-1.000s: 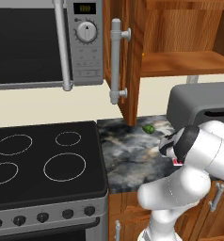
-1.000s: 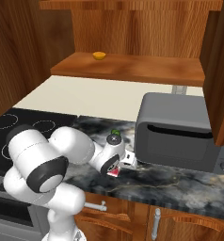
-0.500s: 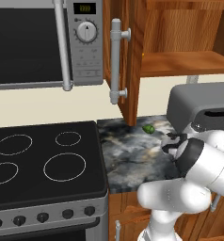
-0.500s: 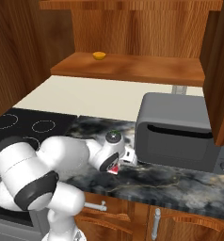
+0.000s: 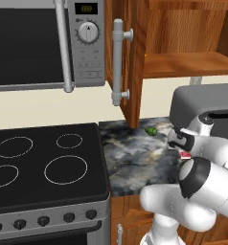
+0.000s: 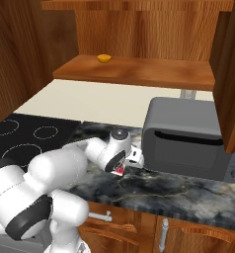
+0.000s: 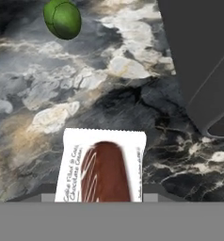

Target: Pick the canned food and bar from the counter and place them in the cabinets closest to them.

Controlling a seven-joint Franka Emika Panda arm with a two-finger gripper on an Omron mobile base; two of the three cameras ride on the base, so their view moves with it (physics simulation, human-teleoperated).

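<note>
The bar (image 7: pixel 103 173), a white-edged packet with a red-brown middle, sits between my gripper's (image 7: pixel 102 197) finger tips, just above the dark marbled counter (image 7: pixel 52 99). From the right base, my gripper (image 6: pixel 120 168) is shut on the bar (image 6: pixel 118 171) close to the toaster's front left corner. The left base view has the gripper (image 5: pixel 184 152) and the bar (image 5: pixel 185 155) beside the toaster. The cabinet (image 5: pixel 183 64) above stands open, its door (image 5: pixel 135 57) swung out. The canned food is out of view.
A grey toaster (image 6: pixel 183 143) stands right of the hand. A small green fruit (image 5: pixel 151 130) lies on the counter near the wall. The black stove top (image 5: pixel 44 162) and microwave (image 5: pixel 34 43) are to the left. A small orange item (image 6: pixel 104 59) rests on the cabinet shelf.
The arm's elbow has swung lower and round toward the front. The hand stays by the toaster with the bar in it, shifted only slightly.
</note>
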